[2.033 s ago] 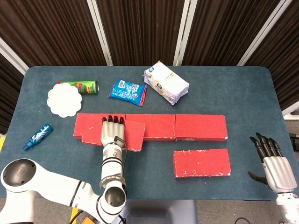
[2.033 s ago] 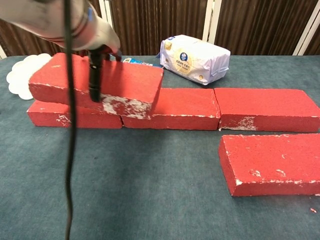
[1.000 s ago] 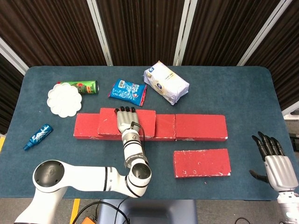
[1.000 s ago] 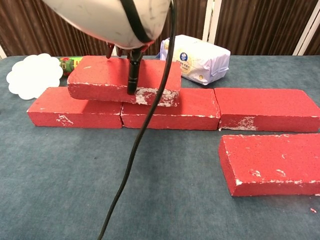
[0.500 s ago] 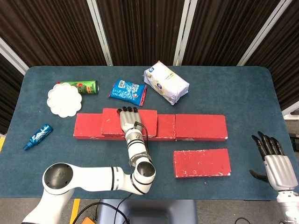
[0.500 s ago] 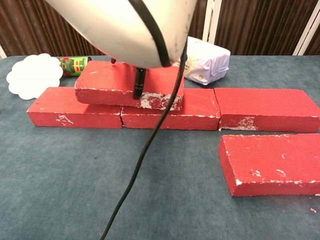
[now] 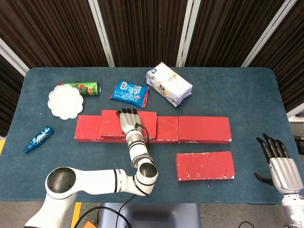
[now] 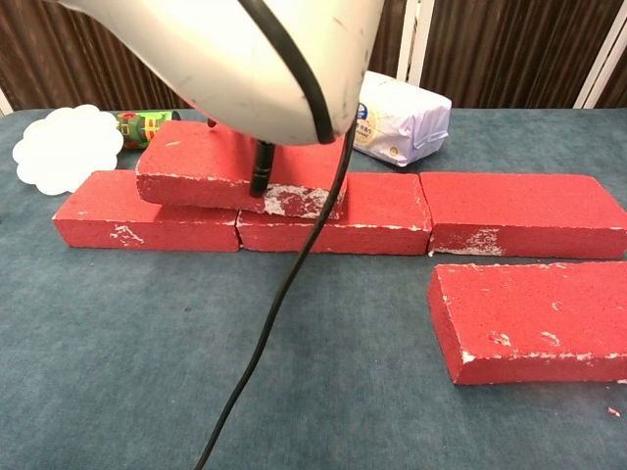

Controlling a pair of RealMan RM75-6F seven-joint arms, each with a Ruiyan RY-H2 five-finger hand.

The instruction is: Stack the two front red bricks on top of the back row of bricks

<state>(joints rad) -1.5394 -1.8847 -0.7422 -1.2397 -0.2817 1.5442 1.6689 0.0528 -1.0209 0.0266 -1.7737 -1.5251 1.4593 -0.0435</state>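
Red, the back row of bricks [image 7: 204, 129] carries one stacked brick [image 7: 110, 124] gripped by the left hand [image 7: 128, 124], while the other front brick [image 7: 205, 166], long axis left-right, lies just near of the row's right end, nearer the empty, spread-fingered right hand [image 7: 278, 161].

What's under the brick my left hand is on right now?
The raised brick under the left hand lies across the seam between the back row's left brick and middle brick. Whether it sits flat is unclear; the arm covers part of it.
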